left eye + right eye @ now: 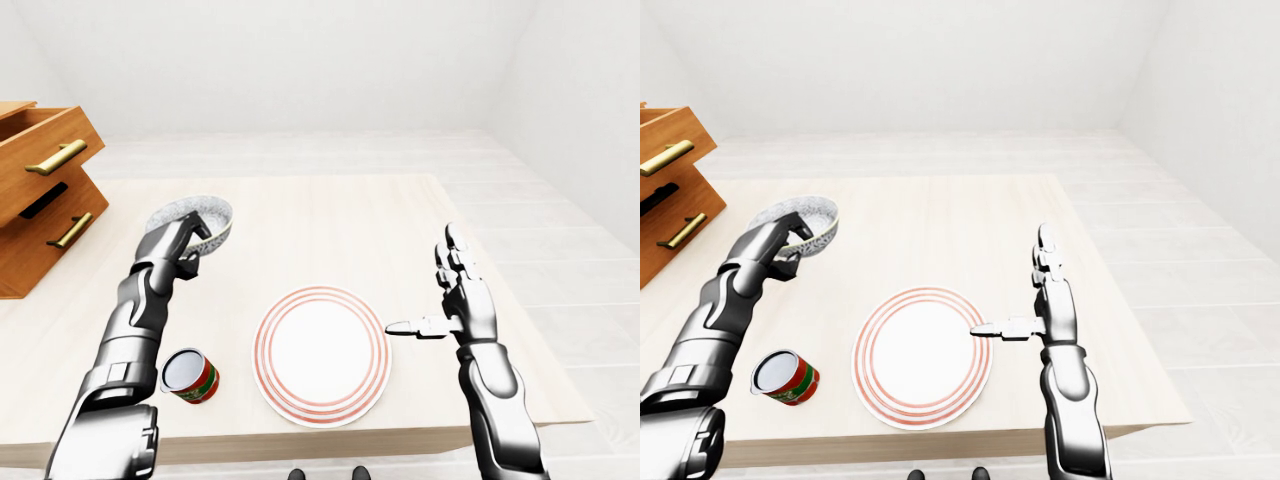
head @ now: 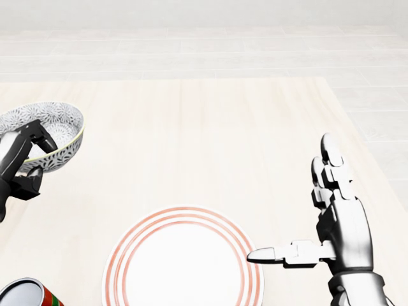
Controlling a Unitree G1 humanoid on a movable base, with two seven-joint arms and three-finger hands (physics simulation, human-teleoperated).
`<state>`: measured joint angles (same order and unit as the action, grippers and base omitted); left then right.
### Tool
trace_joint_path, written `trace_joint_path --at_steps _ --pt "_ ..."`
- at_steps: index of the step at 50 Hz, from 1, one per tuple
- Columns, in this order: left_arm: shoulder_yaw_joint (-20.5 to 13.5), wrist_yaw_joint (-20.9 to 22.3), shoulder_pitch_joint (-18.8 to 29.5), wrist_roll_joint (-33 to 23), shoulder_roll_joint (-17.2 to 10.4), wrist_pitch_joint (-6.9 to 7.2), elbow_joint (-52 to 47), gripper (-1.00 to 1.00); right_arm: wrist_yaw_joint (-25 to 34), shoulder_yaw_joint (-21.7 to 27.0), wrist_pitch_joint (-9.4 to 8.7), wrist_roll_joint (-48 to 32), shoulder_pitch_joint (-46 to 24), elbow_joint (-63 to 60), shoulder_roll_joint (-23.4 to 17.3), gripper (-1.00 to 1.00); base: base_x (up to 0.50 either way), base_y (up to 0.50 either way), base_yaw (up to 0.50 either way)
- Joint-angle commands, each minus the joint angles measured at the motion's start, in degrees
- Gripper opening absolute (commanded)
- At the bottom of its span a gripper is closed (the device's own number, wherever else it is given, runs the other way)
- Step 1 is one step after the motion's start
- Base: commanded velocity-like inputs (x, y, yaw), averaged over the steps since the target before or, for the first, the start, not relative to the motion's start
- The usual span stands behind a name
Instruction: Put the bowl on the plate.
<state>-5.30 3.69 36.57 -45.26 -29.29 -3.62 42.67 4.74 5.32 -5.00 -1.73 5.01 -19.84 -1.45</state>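
Note:
A grey-patterned bowl (image 2: 54, 131) with a pale rim hangs tilted above the wooden table, at the left of the head view. My left hand (image 2: 24, 162) is shut on its near rim, fingers over the edge. The white plate (image 2: 183, 258) with red rings lies flat at the bottom centre, well to the right of and below the bowl. My right hand (image 2: 312, 217) stands open just right of the plate, thumb pointing at its rim, holding nothing.
A red and green tin can (image 1: 190, 376) stands left of the plate, under my left forearm. A wooden chest with open drawers (image 1: 45, 195) sits at the table's left side. The table's right edge (image 1: 500, 290) runs close behind my right hand.

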Motion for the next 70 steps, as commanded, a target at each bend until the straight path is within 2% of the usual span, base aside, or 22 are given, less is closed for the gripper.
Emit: trace_joint_path --at_steps 1,3,4,6,13,15,16,18,19,26,33,45,48,50,57,66,67,68,70 --pt "-2.82 4.47 -5.33 -5.67 1.82 2.10 -14.57 -1.00 -0.01 -0.04 0.00 0.10 -0.03 0.96 -0.03 1.00 0.00 0.00 0.00" --pt "-3.38 5.22 -5.96 -5.50 2.62 2.65 -17.18 -1.00 -0.05 -0.04 0.00 0.12 0.01 1.01 -0.01 1.00 0.00 0.00 0.00" --pt "-3.14 6.25 -6.79 -6.25 2.95 3.60 -19.54 -1.00 -0.10 -0.06 0.00 0.12 0.06 1.09 0.03 1.00 0.00 0.00 0.00" --pt "-3.49 6.95 -7.30 -6.11 3.66 3.83 -21.01 -1.00 -0.12 -0.09 0.00 0.18 0.09 1.15 0.07 1.00 0.00 0.00 0.00" --pt "-3.88 10.95 -10.43 -7.57 6.01 6.43 -30.81 -1.00 -0.32 -0.34 0.00 0.12 0.09 1.82 0.14 1.00 0.00 0.00 0.00" --pt "-3.75 11.33 -10.80 -8.17 6.11 6.41 -32.03 -1.00 -0.35 -0.36 0.00 0.07 0.08 1.84 0.10 1.00 0.00 0.00 0.00" --pt "-3.76 12.39 -11.22 -8.23 6.83 7.22 -34.00 -1.00 -0.34 -0.37 0.00 0.12 0.05 1.81 0.09 1.00 0.00 0.00 0.00" --pt "-3.59 12.68 -11.52 -8.95 6.81 7.07 -35.03 -1.00 -0.36 -0.36 0.00 0.11 0.05 1.75 0.06 1.00 0.00 0.00 0.00" --pt "-3.72 13.71 -11.93 -8.82 7.60 7.82 -37.01 -1.00 -0.35 -0.33 0.00 0.18 0.10 1.55 0.06 1.00 0.00 0.00 0.00" --pt "-3.60 15.94 -13.22 -9.78 9.62 8.62 -42.04 -1.00 -0.45 -0.33 0.00 0.09 0.35 2.02 0.08 1.00 0.00 0.00 0.00" --pt "-3.08 18.14 -14.86 -11.27 11.64 8.62 -47.54 -1.00 -0.46 -0.42 0.00 0.15 0.44 2.20 0.12 1.00 0.00 0.00 0.00" --pt "-1.20 19.42 -17.92 -13.17 15.07 8.62 -53.01 -1.00 -0.50 -0.68 0.00 0.28 -0.10 2.79 0.11 1.00 0.00 0.00 0.00" --pt "-0.20 20.78 -18.79 -14.24 15.96 8.62 -55.75 -1.00 -0.50 -0.65 0.00 0.26 -0.72 2.19 -0.06 1.00 0.00 0.00 0.00" --pt "2.49 20.46 -21.35 -15.47 18.42 8.62 -57.62 -1.00 -0.53 -0.74 0.00 0.19 -0.64 2.17 -0.04 1.00 0.00 0.00 0.00" --pt "3.65 20.84 -24.39 -16.32 20.72 8.50 -59.64 -1.00 -0.42 -0.63 0.00 0.25 -0.34 1.58 -0.08 1.00 0.00 0.00 0.00" --pt "5.27 20.56 -29.11 -17.72 22.76 6.42 -62.61 -1.00 -0.48 -0.73 0.00 0.07 0.39 2.20 0.12 1.00 0.00 0.00 0.00" --pt "5.58 20.01 -29.44 -18.78 22.28 5.57 -62.86 -1.00 -0.48 -0.69 0.00 0.13 0.45 2.25 0.14 1.00 0.00 0.00 0.00" --pt "5.67 20.20 -30.01 -18.80 22.72 5.55 -63.30 -1.00 -0.49 -0.62 0.00 0.20 0.53 2.33 0.16 1.00 0.00 0.00 0.00" --pt "6.30 19.84 -30.81 -20.81 22.32 4.41 -64.15 -1.00 -0.53 -0.58 0.00 0.24 0.72 2.37 0.20 1.00 0.00 0.00 0.00"
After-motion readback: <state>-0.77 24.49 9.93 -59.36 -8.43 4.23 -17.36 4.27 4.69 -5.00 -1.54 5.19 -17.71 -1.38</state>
